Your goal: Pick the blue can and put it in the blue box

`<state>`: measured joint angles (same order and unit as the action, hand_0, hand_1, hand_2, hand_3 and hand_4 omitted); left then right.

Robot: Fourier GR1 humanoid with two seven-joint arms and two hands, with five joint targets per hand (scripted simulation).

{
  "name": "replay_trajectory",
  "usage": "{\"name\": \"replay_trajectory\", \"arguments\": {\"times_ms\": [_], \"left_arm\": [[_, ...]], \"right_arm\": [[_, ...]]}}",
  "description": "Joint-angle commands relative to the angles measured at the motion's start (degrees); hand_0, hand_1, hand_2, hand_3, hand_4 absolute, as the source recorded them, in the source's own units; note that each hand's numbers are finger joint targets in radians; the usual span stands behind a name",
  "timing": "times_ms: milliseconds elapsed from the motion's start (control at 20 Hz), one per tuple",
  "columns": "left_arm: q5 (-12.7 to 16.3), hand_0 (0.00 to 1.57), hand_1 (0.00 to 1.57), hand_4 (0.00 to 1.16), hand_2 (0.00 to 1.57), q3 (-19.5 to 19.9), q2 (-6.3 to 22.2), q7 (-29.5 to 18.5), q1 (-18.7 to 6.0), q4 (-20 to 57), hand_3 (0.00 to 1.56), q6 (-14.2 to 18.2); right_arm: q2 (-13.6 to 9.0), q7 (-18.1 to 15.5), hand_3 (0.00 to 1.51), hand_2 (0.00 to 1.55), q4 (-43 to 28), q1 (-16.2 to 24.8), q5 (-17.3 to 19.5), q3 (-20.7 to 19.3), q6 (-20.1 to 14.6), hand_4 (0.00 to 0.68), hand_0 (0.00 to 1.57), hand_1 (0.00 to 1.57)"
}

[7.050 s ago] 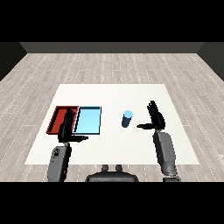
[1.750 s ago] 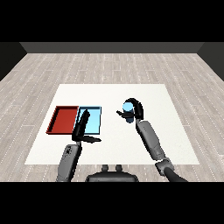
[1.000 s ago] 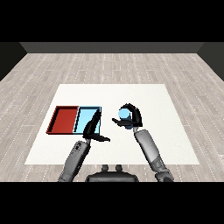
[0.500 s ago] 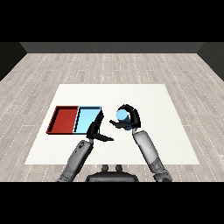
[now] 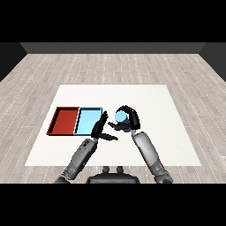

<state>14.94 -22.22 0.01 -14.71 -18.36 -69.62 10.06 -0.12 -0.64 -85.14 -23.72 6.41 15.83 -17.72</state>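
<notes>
- The right robot hand (image 5: 128, 118) has its black fingers and thumb curled round the blue can (image 5: 120, 117), so the can sits inside the curl of the hand.
- The can shows as a light blue rounded shape between the arched fingers above and the thumb below; only part of it is visible, the rest being covered by the hand.
- The can is near the middle of the white desk (image 5: 176, 132), just to the right of the light blue tray (image 5: 88, 119) and not inside it; whether it touches the desk cannot be told.
- The right grey forearm runs from the lower right of the view up and leftward to this hand.
- The left robot hand (image 5: 100, 128) is spread, its fingers straight and pointing up and away from the robot, with the thumb sticking out to the right toward the can.
- This left hand holds nothing; its fingertips lie over the right edge of the light blue tray, and it stands just beside the right hand, apart from the can.
- The red tray (image 5: 65, 120) lies directly left of the light blue tray, the two touching side by side on the left part of the desk.
- Both trays show only their flat coloured floors.
</notes>
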Motion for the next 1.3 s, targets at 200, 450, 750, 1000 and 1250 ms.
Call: {"name": "replay_trajectory", "arguments": {"times_ms": [200, 450, 750, 1000, 1250], "left_arm": [[2.07, 0.00, 0.00, 0.00, 0.00, -2.38, -0.01, 1.69, -1.12, -2.04, 0.00, 2.91], [3.22, 0.00, 0.00, 0.00, 0.00, -0.98, -0.01, -4.60, -4.82, 8.48, 0.00, 0.11], [3.73, 0.00, 0.00, 0.00, 0.00, -3.22, -0.01, -0.44, -1.38, -0.66, 0.00, 2.57], [5.76, 0.00, 0.00, 0.00, 0.00, -5.36, -0.01, -2.81, -5.25, 3.95, 0.00, 3.95], [12.16, 0.00, 0.00, 0.00, 0.00, -6.02, -0.01, -9.79, -10.64, 13.10, 0.00, 2.56]], "right_arm": [[0.12, 3.02, 1.39, 1.46, -0.94, -2.32, 0.71, 3.35, -1.34, 0.612, 1.48, 1.48], [0.12, -2.61, 1.41, 1.47, -0.15, 1.93, -0.89, 10.46, -6.73, 0.610, 1.48, 1.48], [0.12, -5.05, 1.39, 1.45, 2.65, 1.06, -5.04, 5.64, -3.28, 0.628, 1.46, 1.46], [0.12, -6.90, 1.38, 1.45, 7.60, -3.60, -11.11, 8.54, -7.50, 0.592, 1.45, 1.45], [0.12, -4.22, 1.39, 1.45, 4.48, -4.35, -12.22, 12.61, -11.56, 0.602, 1.45, 1.45]]}}
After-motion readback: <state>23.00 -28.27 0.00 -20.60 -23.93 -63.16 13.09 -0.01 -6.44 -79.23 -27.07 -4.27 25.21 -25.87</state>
